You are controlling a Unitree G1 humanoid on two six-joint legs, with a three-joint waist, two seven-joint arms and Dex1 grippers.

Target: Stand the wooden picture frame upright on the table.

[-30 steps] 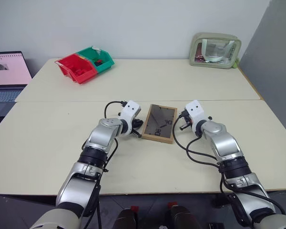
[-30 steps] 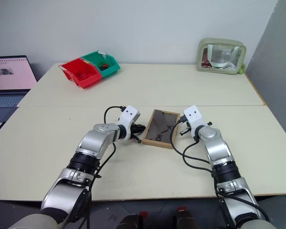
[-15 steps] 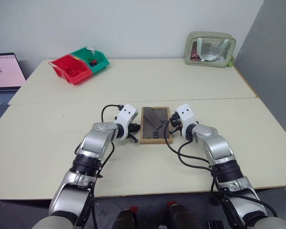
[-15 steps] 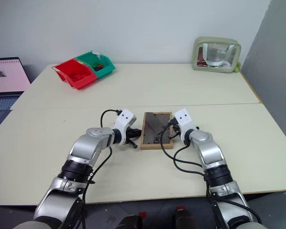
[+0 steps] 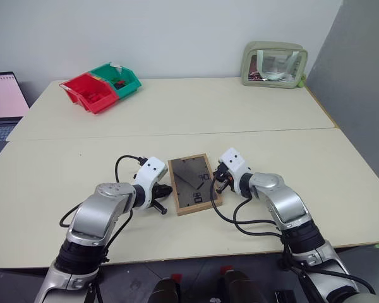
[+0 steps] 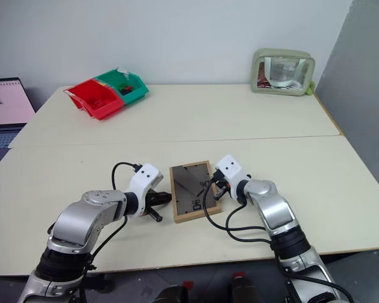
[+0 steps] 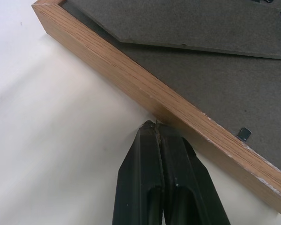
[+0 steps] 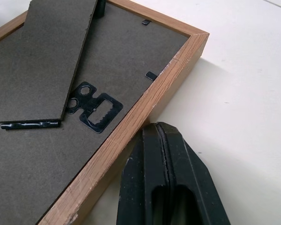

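Left eye view: wooden picture frame [image 5: 191, 184] lies back-up on the near table [image 5: 252, 120], between the closed left gripper [image 5: 166, 189] and closed right gripper [image 5: 216, 178], whose tips press its sides, likely to square it.

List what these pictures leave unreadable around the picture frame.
- The wooden picture frame lies back-up on the table; its front picture faces down, hidden in every view.
- Left wrist view: the frame's far edge is cut off.
- Green bin contents: too small to name from the head.
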